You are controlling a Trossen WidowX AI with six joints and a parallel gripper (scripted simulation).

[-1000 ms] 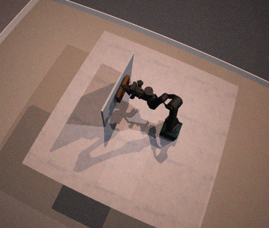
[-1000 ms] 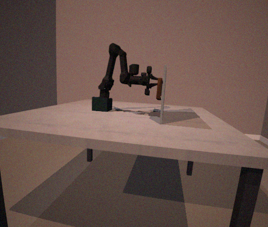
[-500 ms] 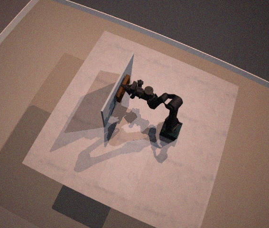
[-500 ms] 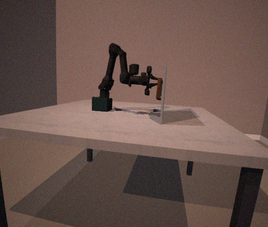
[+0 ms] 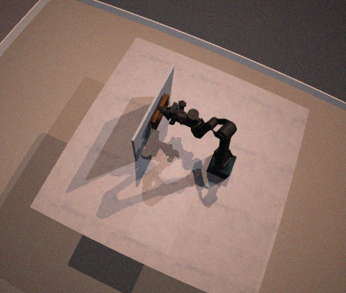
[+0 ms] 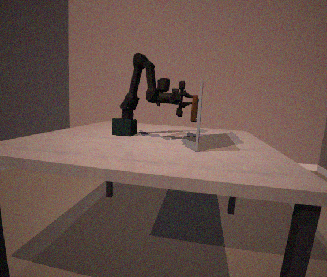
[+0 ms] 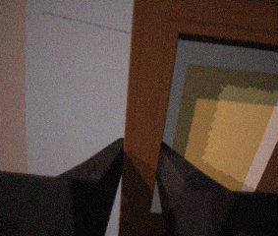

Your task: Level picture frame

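The brown wooden picture frame [image 5: 164, 100] [image 6: 194, 112] [image 7: 150, 74] hangs against the upright grey wall panel [image 5: 167, 84] [image 6: 199, 128] [image 7: 80, 74]. My gripper [image 5: 160, 108] [image 6: 192, 100] [image 7: 140, 146] is shut on its top bar, one finger above the bar and one inside the opening. In the wrist view, turned on its side, this bar runs a few degrees off the panel's top edge. The yellow and olive picture shows inside the frame. The screw and the strip on the back are hidden, so I cannot tell which notch bears the frame.
The panel stands upright on the pale table [image 5: 213, 227] [image 6: 97, 154]. My arm reaches over from its dark green base block [image 5: 219, 170] [image 6: 123, 127]. Shadows of the arm and panel cross the table. A thin dark line shows on the panel above the frame in the wrist view.
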